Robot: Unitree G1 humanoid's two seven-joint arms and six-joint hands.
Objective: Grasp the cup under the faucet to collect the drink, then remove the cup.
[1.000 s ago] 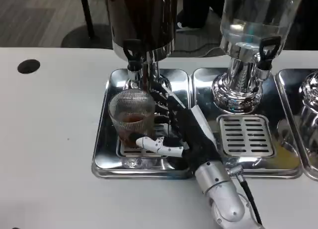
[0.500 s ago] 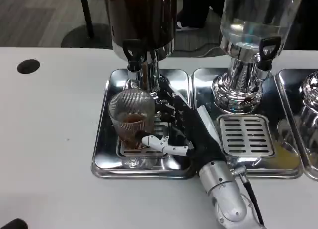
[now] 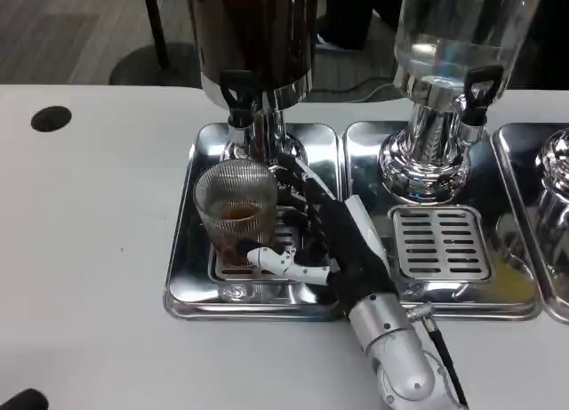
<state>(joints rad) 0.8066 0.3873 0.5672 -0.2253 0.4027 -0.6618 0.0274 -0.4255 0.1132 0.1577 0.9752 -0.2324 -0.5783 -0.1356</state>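
Note:
A ribbed clear glass cup (image 3: pixel 236 213) stands on the left drip tray (image 3: pixel 187 277), below the black faucet (image 3: pixel 236 96) of the dark drink dispenser (image 3: pixel 253 36). A little brown drink lies in its bottom. My right hand (image 3: pixel 329 237) reaches in from the lower right. Its fingers (image 3: pixel 296 180) stretch along the cup's right side and its thumb (image 3: pixel 271 260) lies in front of the cup's base. The fingers are spread, and the cup stands upright on the grate. A dark tip of my left hand (image 3: pixel 20 400) pokes in at the bottom left corner.
A second dispenser (image 3: pixel 449 45) with clear liquid stands to the right on its own tray (image 3: pixel 440 241). A third tray (image 3: pixel 547 232) shows at the right edge. A black hole (image 3: pixel 51 118) marks the white table at the back left.
My right hand pulled slightly right and back half a second ago, then moved in to the cup again. The cup has not moved. A dark tip appeared at the bottom left corner.

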